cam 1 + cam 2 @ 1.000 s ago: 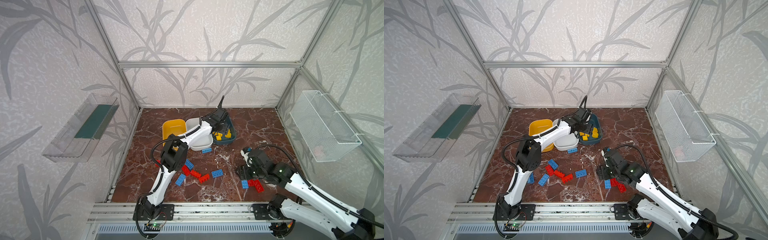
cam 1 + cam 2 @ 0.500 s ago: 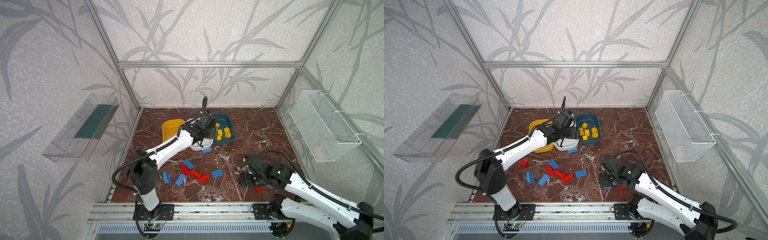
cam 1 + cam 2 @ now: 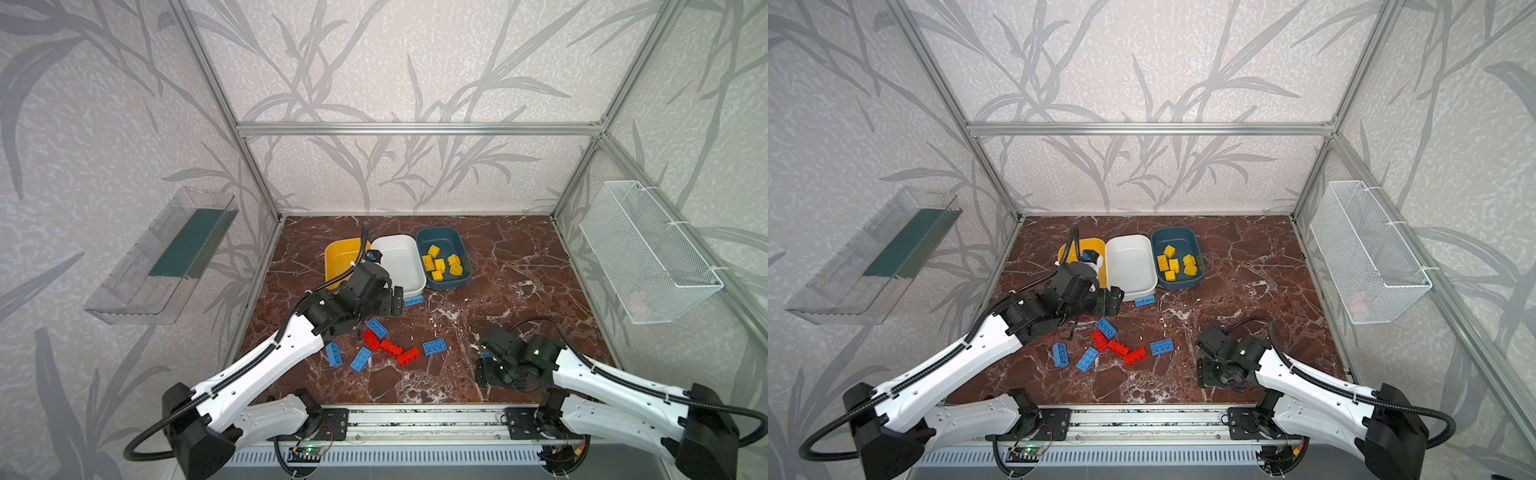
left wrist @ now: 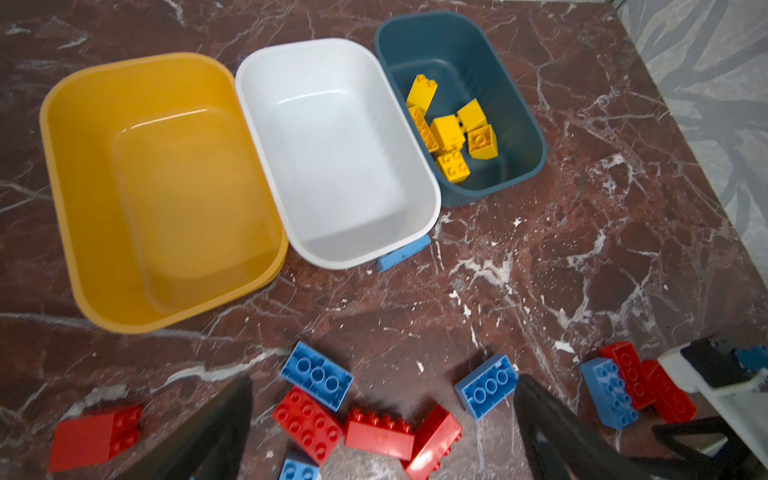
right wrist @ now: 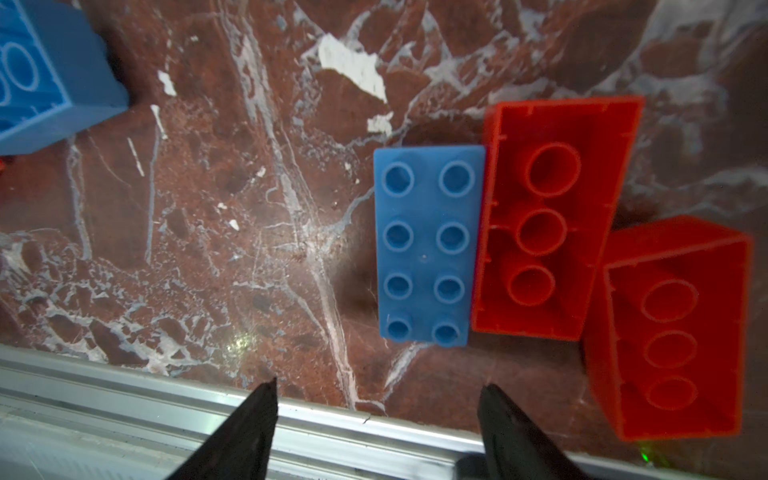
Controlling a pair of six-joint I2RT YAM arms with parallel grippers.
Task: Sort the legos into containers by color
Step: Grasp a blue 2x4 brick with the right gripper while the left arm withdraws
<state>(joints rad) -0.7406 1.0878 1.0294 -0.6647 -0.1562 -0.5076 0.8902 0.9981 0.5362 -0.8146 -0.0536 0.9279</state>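
On the red-brown marble floor (image 3: 519, 257), the loose legos (image 3: 377, 328) lie scattered near the middle: four blue ones around three red bricks (image 3: 390, 347) that touch in a chain. Behind them three tubs stand side by side, touching. The yellow tub (image 3: 337, 259) and the white tub (image 3: 401, 253) are bare inside, and the teal tub (image 3: 446, 284) holds six yellow bricks (image 3: 439, 264). Another blue brick (image 3: 413, 300) lies tucked against the white tub's near wall. The left wrist view adds a lone red brick (image 4: 97, 436) lying apart from the chain, hard to find under the left arm (image 3: 257, 365) in both top views. The right wrist view shows what the right arm (image 3: 602, 382) hides from above: an eight-stud blue brick (image 5: 428, 245), studs up, lies with its long side against an upturned red brick (image 5: 552, 232), and a second upturned red brick (image 5: 673, 332) sits just beside that one. The left gripper (image 4: 384, 380) hangs above the scatter with its jaws spread wide and nothing between them. The right gripper (image 5: 378, 386) sits low near the front rail (image 5: 124, 395), jaws well apart and gripping nothing, its tips just short of the eight-stud blue brick.
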